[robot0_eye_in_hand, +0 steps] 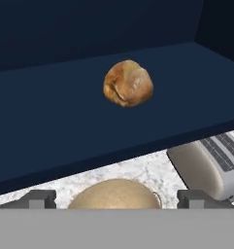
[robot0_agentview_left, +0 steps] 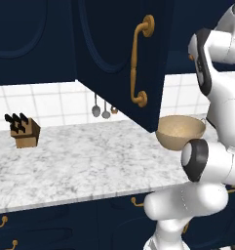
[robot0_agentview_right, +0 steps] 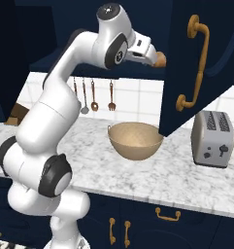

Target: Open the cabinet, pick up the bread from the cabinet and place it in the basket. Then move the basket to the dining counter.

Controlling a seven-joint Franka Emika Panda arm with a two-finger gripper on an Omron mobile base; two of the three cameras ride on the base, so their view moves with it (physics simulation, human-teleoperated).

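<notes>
White tile runs behind a marble surface [robot0_agentview_right: 186, 180] with navy drawers below, and above it the cabinet [robot0_agentview_left: 119, 58] stands with its door swung open, the long brass handle [robot0_agentview_left: 138, 61] running top to bottom on the door face. On the dark shelf [robot0_eye_in_hand: 65, 121] inside sits the bread [robot0_eye_in_hand: 128, 83], a rounded golden-brown bun with no clear long axis, its split crust facing the hand camera; nothing touches it. The gripper [robot0_eye_in_hand: 116, 200] is raised level with the shelf's front edge, fingers [robot0_eye_in_hand: 40, 198] spread wide apart and holding nothing, short of the bun. Directly below, the basket [robot0_agentview_right: 135, 140] rests upright on the surface, mouth up. From the right, a silver toaster [robot0_agentview_right: 213, 138] shows past the door, and utensils [robot0_agentview_right: 93, 95] hang on the tile. From the left, a knife block [robot0_agentview_left: 24, 131] stands well away along the surface, and the door hides part of the basket.
</notes>
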